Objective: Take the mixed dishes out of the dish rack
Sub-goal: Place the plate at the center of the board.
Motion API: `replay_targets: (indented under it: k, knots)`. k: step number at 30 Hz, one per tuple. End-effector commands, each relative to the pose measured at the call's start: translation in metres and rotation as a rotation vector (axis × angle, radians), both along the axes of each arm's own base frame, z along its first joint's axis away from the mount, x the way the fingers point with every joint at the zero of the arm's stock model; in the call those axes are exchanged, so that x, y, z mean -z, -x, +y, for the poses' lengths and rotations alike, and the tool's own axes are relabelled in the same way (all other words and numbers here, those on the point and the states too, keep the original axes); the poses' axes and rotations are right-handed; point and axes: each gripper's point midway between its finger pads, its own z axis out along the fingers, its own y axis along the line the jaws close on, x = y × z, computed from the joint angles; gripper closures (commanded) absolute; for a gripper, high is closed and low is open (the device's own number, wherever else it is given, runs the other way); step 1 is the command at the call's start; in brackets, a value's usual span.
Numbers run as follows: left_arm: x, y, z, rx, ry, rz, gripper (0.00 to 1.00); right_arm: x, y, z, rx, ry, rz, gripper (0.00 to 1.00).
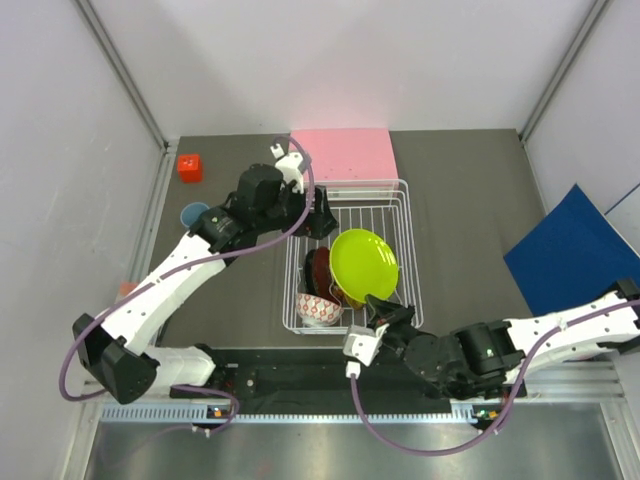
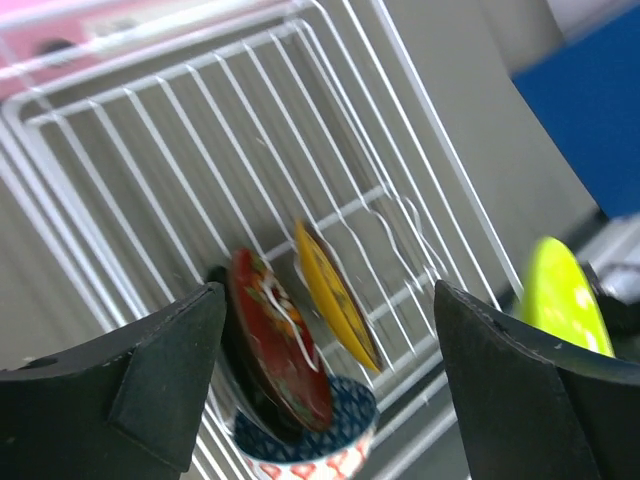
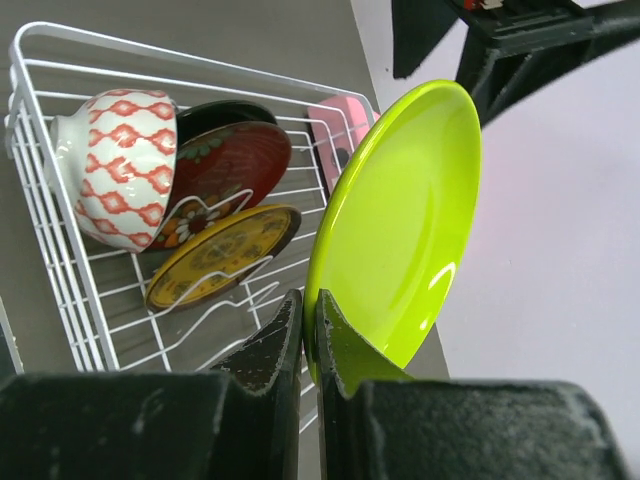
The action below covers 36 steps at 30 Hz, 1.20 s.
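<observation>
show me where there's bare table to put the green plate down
Widest bare table lies between the rack and the blue sheet. A smaller strip sits between the red cube and pink box. The rack's near end is crowded with dishes.

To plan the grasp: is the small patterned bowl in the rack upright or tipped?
Tipped on its side: the small patterned bowl turns its mouth toward the black-and-red plate, not upward.

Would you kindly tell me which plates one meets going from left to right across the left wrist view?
black-and-red plate → yellow-amber plate → lime green plate. The small patterned bowl lies below the first two plates and overlaps them, so it is left out.
</observation>
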Motion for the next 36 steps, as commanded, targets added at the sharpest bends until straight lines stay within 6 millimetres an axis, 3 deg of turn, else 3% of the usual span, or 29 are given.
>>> replay_targets:
  k: [1,8,13,21,31,36]
  knots:
    - [-0.026,0.023,-0.019,0.166,0.072,0.01,0.13,0.005,0.007,0.007,-0.058,0.027,-0.013,1.0]
    - [-0.038,0.016,-0.002,0.042,0.069,-0.009,0.13,0.018,0.011,0.011,-0.085,0.058,-0.004,1.0]
    - [-0.042,0.03,-0.011,0.116,0.093,0.041,0.18,0.026,0.01,0.01,-0.08,0.094,-0.019,1.0]
    - [-0.026,0.053,-0.014,0.21,0.096,0.105,0.32,0.032,0.002,0.009,-0.068,0.111,-0.049,1.0]
    - [0.008,0.077,-0.009,0.258,0.035,0.188,0.27,0.027,-0.014,0.013,-0.065,0.118,-0.067,1.0]
    - [0.01,0.082,-0.012,0.275,0.054,0.185,0.29,0.027,-0.019,0.02,-0.079,0.126,-0.066,1.0]
